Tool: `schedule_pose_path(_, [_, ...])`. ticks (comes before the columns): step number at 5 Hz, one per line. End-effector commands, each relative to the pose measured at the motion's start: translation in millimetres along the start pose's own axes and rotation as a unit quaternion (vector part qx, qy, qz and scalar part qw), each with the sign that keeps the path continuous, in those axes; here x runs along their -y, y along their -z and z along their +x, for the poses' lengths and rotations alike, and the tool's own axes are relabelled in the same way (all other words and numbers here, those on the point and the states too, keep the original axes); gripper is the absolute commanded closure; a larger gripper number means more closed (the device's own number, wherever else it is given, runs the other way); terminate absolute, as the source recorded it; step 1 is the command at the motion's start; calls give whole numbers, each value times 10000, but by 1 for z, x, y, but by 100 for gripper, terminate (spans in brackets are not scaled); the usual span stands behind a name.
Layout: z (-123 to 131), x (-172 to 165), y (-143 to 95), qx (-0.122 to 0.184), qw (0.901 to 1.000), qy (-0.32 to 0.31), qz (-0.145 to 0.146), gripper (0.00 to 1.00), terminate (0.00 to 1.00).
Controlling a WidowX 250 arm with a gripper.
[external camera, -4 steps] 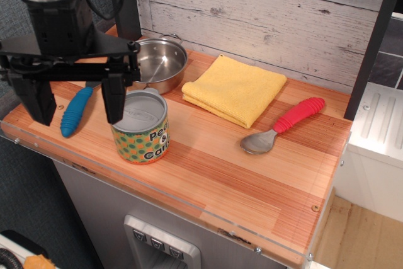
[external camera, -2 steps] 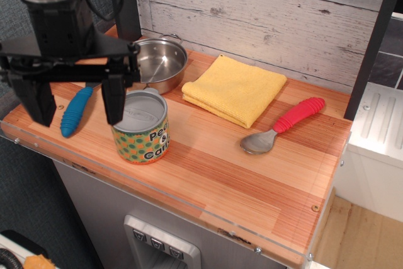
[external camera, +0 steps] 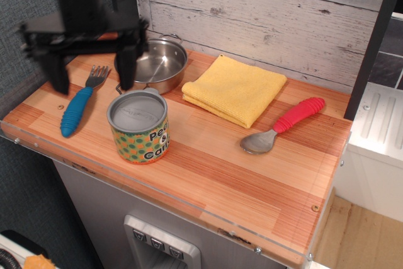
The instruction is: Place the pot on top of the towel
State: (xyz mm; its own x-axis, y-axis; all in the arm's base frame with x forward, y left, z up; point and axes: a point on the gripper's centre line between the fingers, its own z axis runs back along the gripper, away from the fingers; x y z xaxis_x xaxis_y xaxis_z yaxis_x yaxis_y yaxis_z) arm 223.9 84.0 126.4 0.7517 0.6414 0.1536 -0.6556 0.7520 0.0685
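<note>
Since 0.4 s ago your tool has moved toward the pot, spread wide, empty; approach step: next straddle its rim

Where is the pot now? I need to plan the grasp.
The pot sits at the counter's back left by the wooden wall, left of the yellow towel, behind the can.
</note>
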Motion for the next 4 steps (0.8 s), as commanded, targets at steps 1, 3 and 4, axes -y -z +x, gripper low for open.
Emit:
schedule_pose_path(1, [66,12,28,606,9977,-258,-161,0,0])
schedule_pose_path(3, [113,20,61,707,9956,-547,-296,0,0])
schedule_pose_path(4, [130,21,67,678,9954,-632,-261,0,0])
